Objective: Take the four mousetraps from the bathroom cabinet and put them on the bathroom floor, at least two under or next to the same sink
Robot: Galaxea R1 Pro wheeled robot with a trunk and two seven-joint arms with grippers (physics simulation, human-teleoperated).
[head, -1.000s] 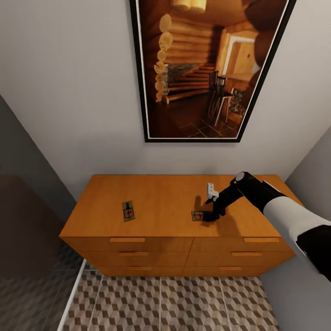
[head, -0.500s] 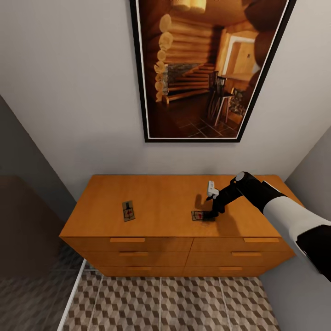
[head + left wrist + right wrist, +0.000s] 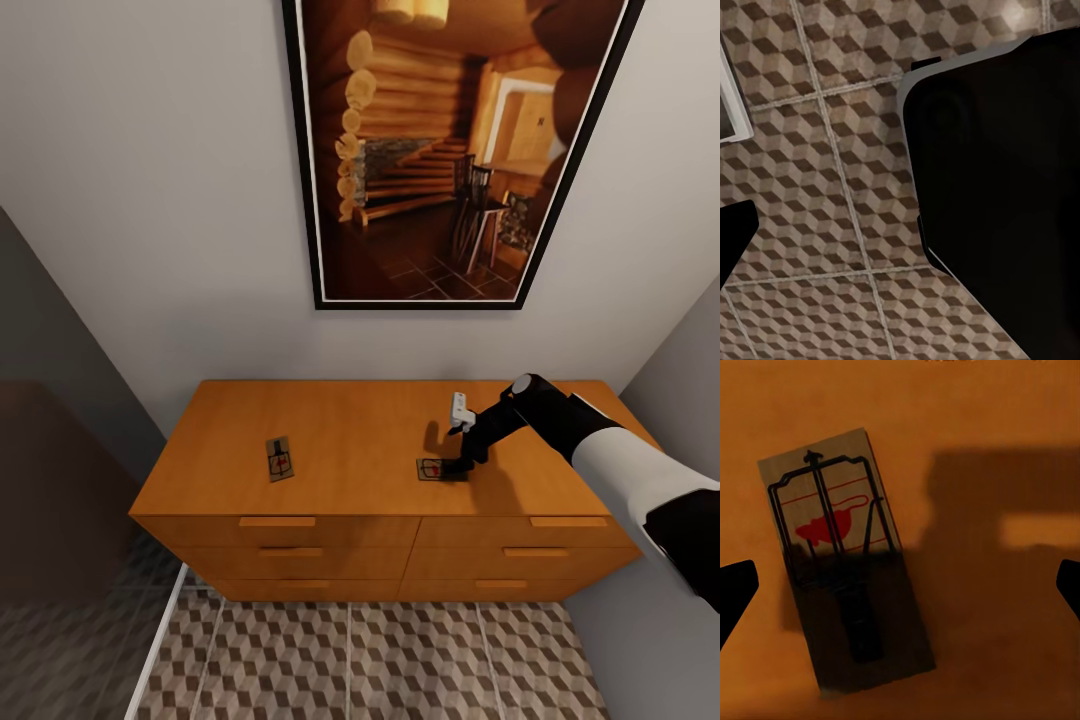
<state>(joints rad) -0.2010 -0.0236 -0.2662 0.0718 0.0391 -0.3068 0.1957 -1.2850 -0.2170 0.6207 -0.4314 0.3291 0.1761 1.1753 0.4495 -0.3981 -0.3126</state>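
Two mousetraps lie flat on top of the orange-brown cabinet [image 3: 350, 430]: one toward the left [image 3: 280, 458], one toward the right [image 3: 430, 468]. My right gripper [image 3: 460, 468] hangs low over the right mousetrap's near end, pointing down at the top. In the right wrist view this mousetrap [image 3: 844, 562] shows its wire frame and red spot, and the right gripper [image 3: 902, 589] is open, its dark fingertips [image 3: 735, 592] wide apart on either side and touching nothing. My left gripper [image 3: 900, 232] is open over the bathroom floor [image 3: 817, 165], holding nothing.
A large framed picture [image 3: 450, 150] hangs on the wall above the cabinet. Grey walls close in at the left and the right. Cube-patterned tiles [image 3: 380, 660] lie before the drawer fronts, with a white strip [image 3: 160, 640] and a darker floor at the left.
My right gripper has edged slightly toward the wall above the right mousetrap. Both mousetraps lie where they were.
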